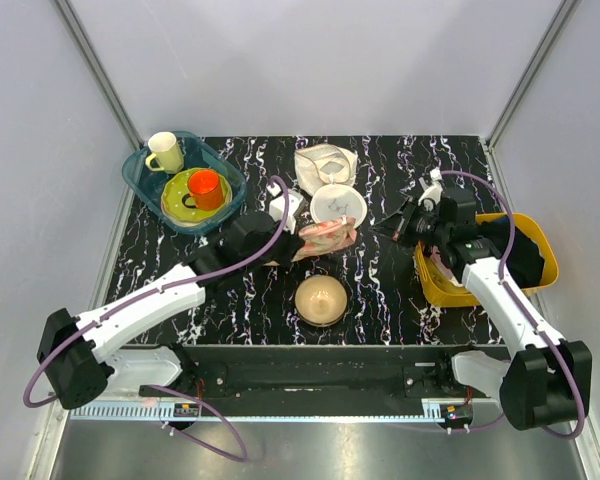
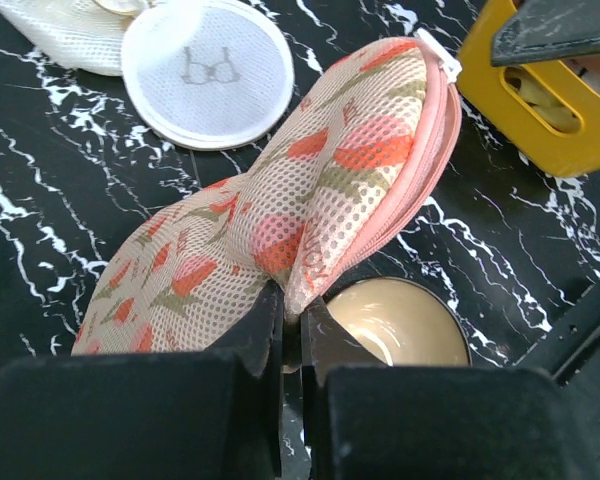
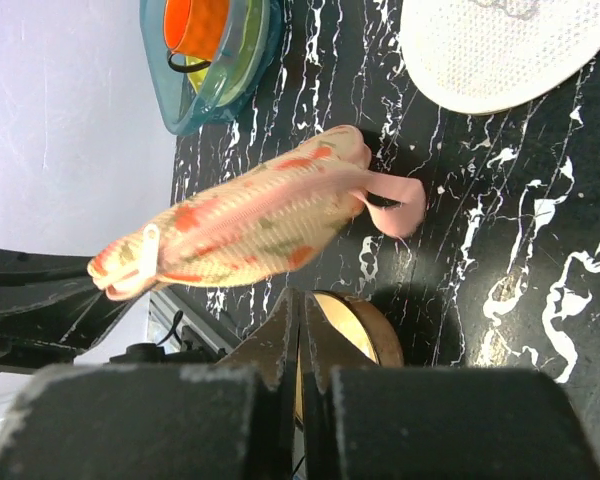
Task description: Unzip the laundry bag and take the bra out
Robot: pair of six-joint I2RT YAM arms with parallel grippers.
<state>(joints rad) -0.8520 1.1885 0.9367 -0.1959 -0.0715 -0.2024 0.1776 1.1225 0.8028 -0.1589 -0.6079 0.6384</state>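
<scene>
1. Left gripper (image 2: 292, 305) pinched on the edge of the laundry bag (image 2: 320, 190), holding it raised just behind the tan bowl (image 1: 321, 299), likely anchoring it for unzipping.
2. Right gripper (image 3: 300, 305) closed, empty, beyond the bowl's right side; zip (image 2: 420, 130) appears shut.

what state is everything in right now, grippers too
laundry bag, zip closed, edge pinched in the left gripper
left gripper, shut on the laundry bag
right gripper, shut, empty
tan bowl, looks upright
orange cup, upright in the green bowl
cream mug, upright in the teal tray
white mesh disc, lying flat
</scene>
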